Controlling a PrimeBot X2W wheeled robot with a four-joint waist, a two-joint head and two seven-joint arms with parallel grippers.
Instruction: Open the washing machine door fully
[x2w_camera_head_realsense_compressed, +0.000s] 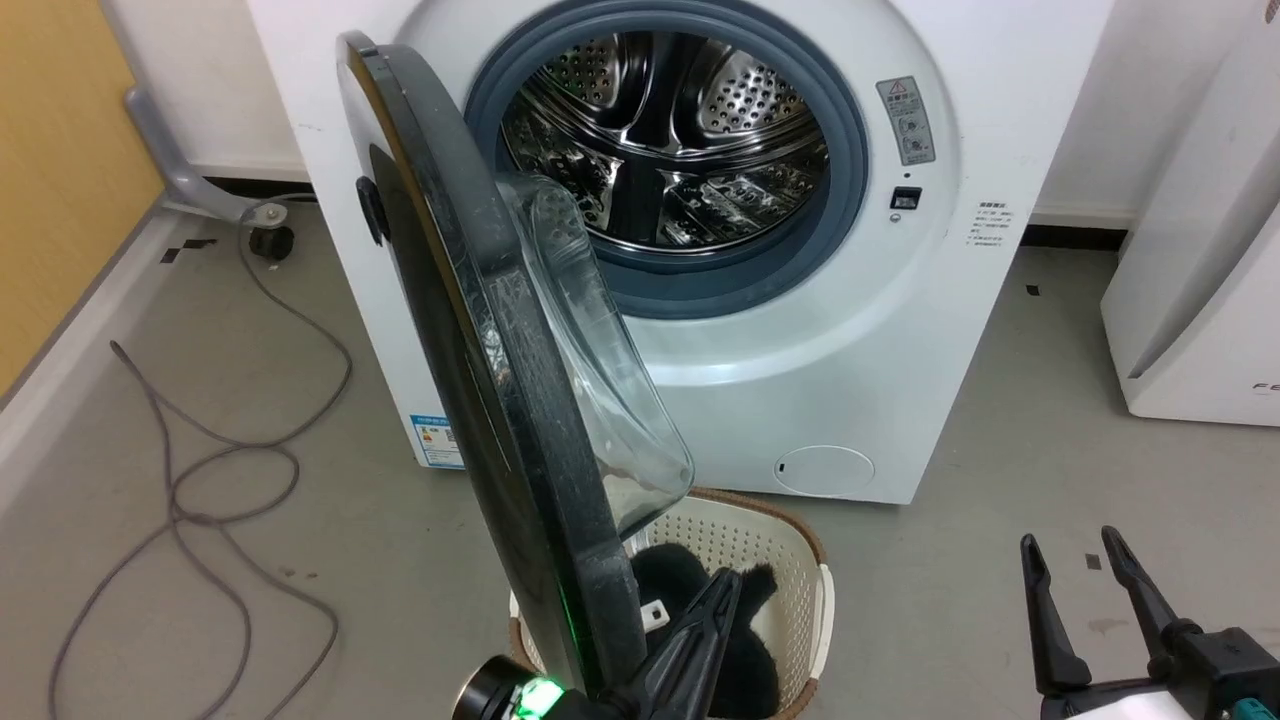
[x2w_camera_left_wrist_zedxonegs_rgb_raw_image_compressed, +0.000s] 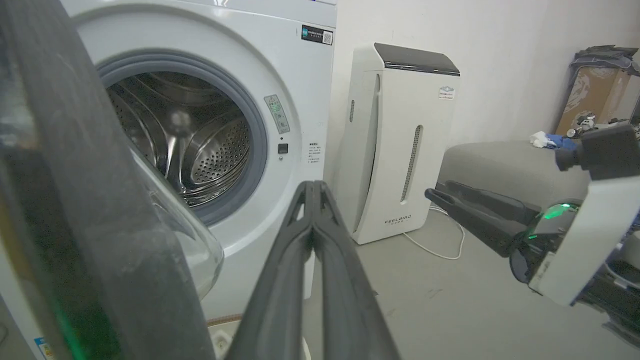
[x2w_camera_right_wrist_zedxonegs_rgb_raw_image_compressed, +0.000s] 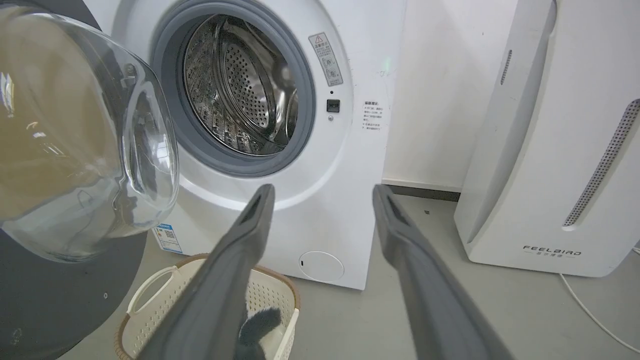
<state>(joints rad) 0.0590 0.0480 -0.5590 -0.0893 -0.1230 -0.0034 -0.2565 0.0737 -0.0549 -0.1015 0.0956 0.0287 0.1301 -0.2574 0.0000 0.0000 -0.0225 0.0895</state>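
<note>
The white washing machine (x2w_camera_head_realsense_compressed: 850, 330) stands with its steel drum exposed. Its door (x2w_camera_head_realsense_compressed: 480, 330) is swung out about halfway, edge-on to the head view, the clear glass bowl (x2w_camera_head_realsense_compressed: 600, 370) facing the drum. My left gripper (x2w_camera_head_realsense_compressed: 725, 590) is shut and holds nothing. It sits just right of the door's lower inner rim, above a basket; I cannot tell whether it touches the door. In the left wrist view the left gripper (x2w_camera_left_wrist_zedxonegs_rgb_raw_image_compressed: 312, 186) points at the machine (x2w_camera_left_wrist_zedxonegs_rgb_raw_image_compressed: 300, 100), with the door (x2w_camera_left_wrist_zedxonegs_rgb_raw_image_compressed: 100, 225) close on its left. My right gripper (x2w_camera_head_realsense_compressed: 1070, 540) is open and holds nothing, off to the right.
A cream basket (x2w_camera_head_realsense_compressed: 800, 570) holding something dark and furry stands on the floor under the door. A white FEELBAIRD appliance (x2w_camera_head_realsense_compressed: 1200, 300) stands to the right of the machine. A grey cable (x2w_camera_head_realsense_compressed: 200, 480) loops over the floor at the left, beside a yellow wall (x2w_camera_head_realsense_compressed: 60, 180).
</note>
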